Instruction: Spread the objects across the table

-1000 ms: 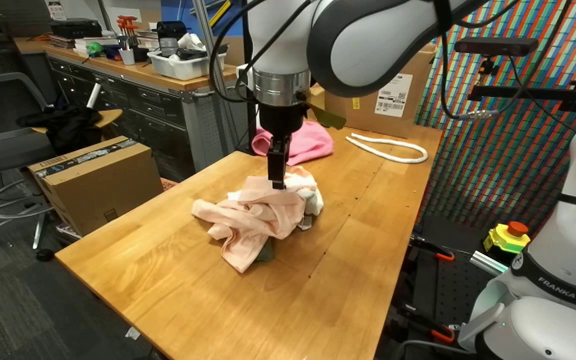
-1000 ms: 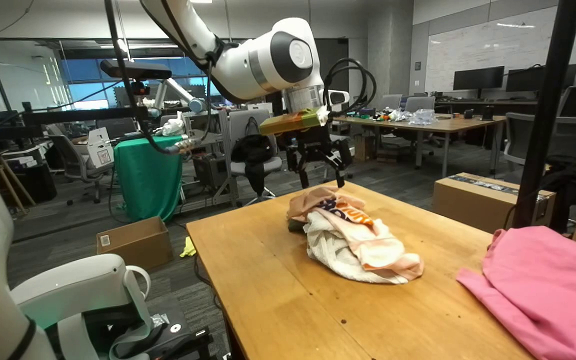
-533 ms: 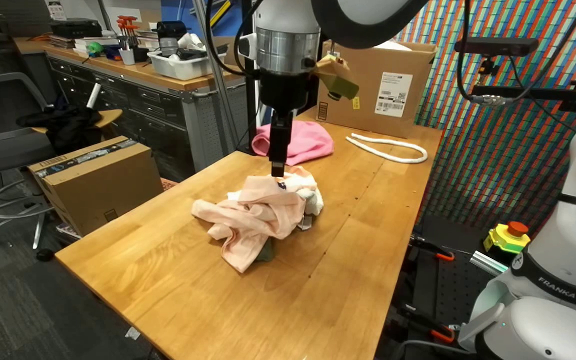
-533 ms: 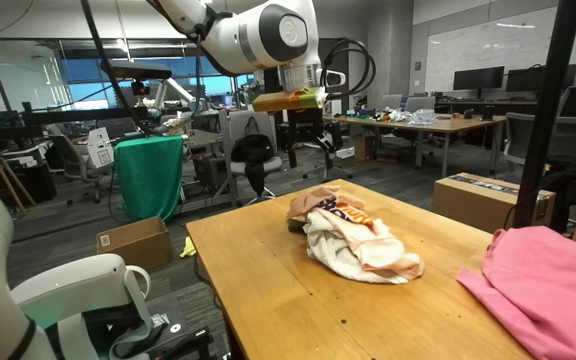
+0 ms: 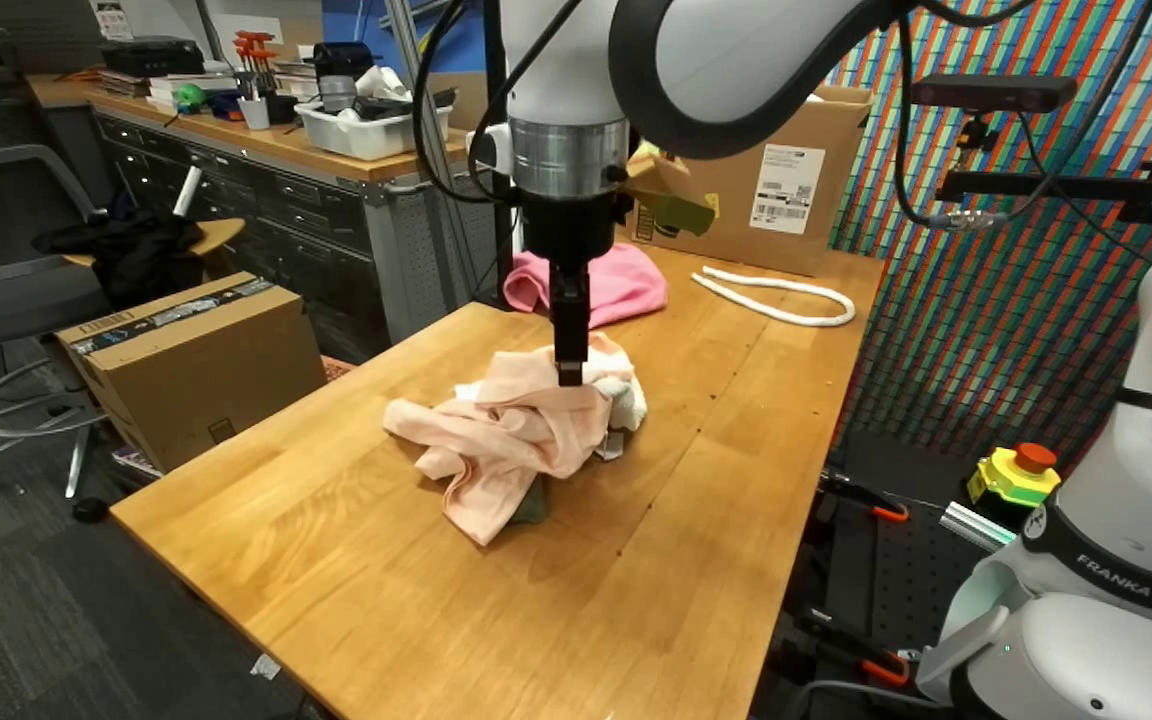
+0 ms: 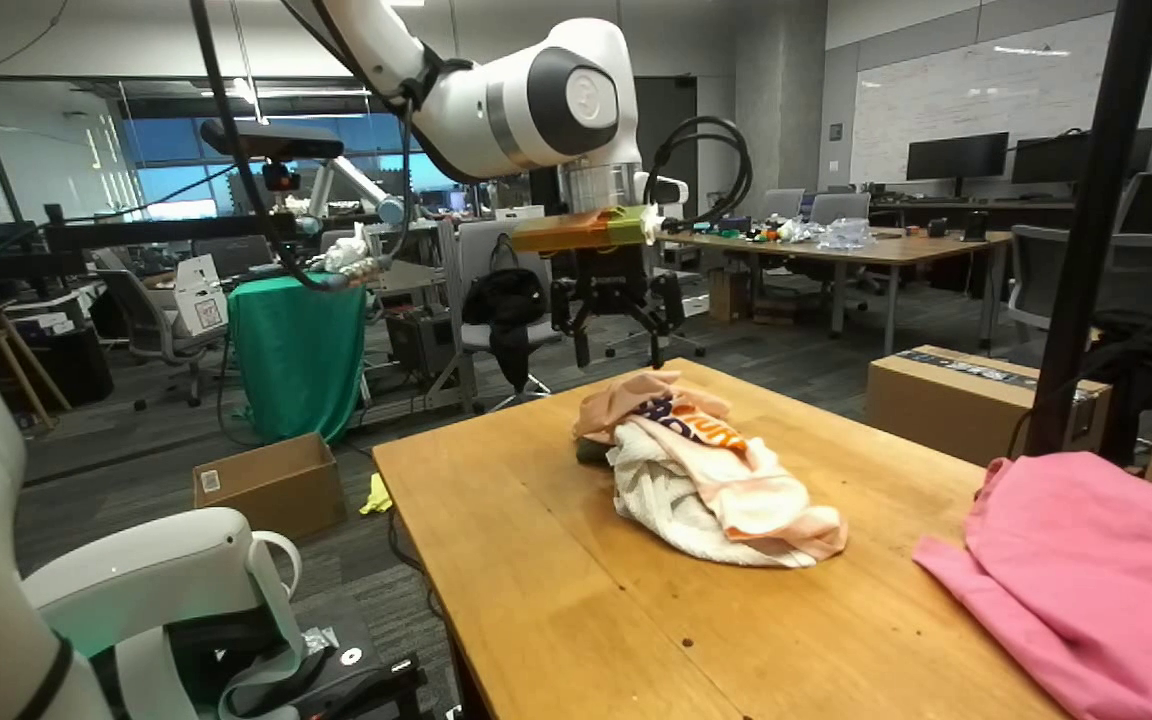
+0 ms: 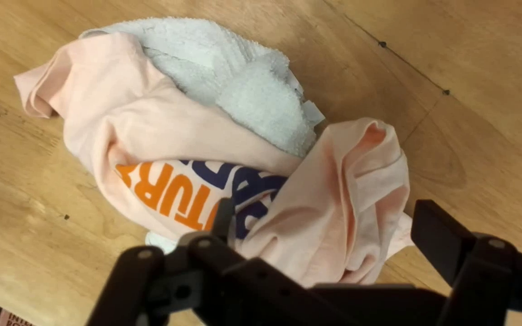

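Where my gripper [image 6: 619, 360] hangs: above peach-cream cloth [image 6: 738, 482], far end in an exterior view
Jaws: wide apart, contact unclear

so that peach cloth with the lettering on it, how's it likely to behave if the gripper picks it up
The peach cloth would probably hang limp, since it lies in loose folds. Its thin-looking edges suggest it's light for its size. It lies partly over the white cloth, so a deep pinch might drag that along.

“FRANKA EMIKA” is printed on a black arm band [image 5: 1141, 585]; orange “TUR” is shown on peach-cream cloth [image 7: 179, 131].
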Controlling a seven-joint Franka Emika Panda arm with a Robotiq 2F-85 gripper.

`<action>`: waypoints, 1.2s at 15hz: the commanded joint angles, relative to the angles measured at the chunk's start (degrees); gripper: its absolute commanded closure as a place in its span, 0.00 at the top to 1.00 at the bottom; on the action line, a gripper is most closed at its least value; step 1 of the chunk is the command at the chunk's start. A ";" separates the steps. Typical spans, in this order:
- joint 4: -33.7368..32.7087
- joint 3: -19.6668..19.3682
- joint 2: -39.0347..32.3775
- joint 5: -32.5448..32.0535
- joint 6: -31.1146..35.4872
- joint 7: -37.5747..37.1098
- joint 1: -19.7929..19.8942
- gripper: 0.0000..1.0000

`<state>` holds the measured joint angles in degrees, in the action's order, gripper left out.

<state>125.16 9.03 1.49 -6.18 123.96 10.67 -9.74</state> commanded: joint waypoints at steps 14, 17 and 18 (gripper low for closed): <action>-1.75 -0.69 -7.90 -7.69 9.45 -0.61 0.62 0.69; -1.69 -0.88 -7.37 -7.41 9.82 -0.51 0.97 0.45; -1.61 -0.93 -7.19 -7.31 9.99 -0.54 1.08 0.38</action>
<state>124.10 8.40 -6.03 -12.96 132.73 10.39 -9.06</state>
